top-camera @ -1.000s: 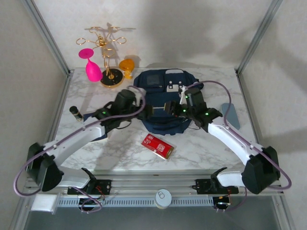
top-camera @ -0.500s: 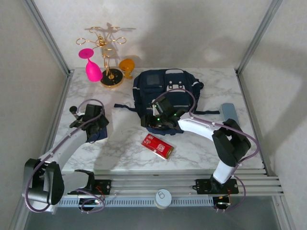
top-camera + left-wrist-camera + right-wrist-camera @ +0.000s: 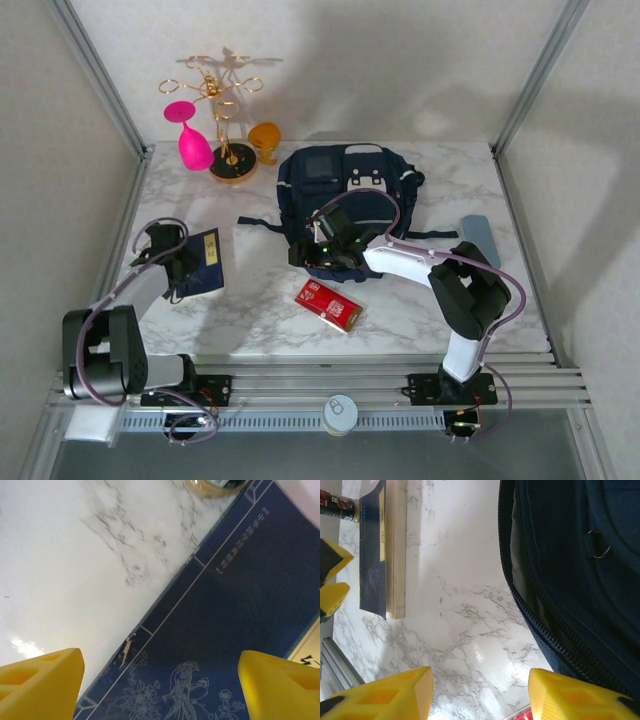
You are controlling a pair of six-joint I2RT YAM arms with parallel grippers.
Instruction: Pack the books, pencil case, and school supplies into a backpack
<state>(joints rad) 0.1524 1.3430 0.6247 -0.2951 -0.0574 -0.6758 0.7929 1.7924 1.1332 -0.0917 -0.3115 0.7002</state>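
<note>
Pickup of booklet getting under way on the left side.
Left gripper (image 3: 160, 654) is hovering, fingers apart, directly over the booklet (image 3: 208, 260), which is lying flat at 9 o'clock on the table (image 3: 260, 300) and is not yet gripped. Right gripper (image 3: 480, 672), fingers likewise apart and holding nothing, is sitting at the 6 o'clock edge of the backpack (image 3: 345, 185), beside its unzipped opening. Box (image 3: 328, 305) is lying near the backpack at its 6 o'clock; pencil case (image 3: 477, 240) is waiting at 3 o'clock by the table edge. Judging the step as grasping the booklet. The next move is calling for a descent, a pinch on one thin edge, then a carry toward 3 o'clock into the opening.
</note>
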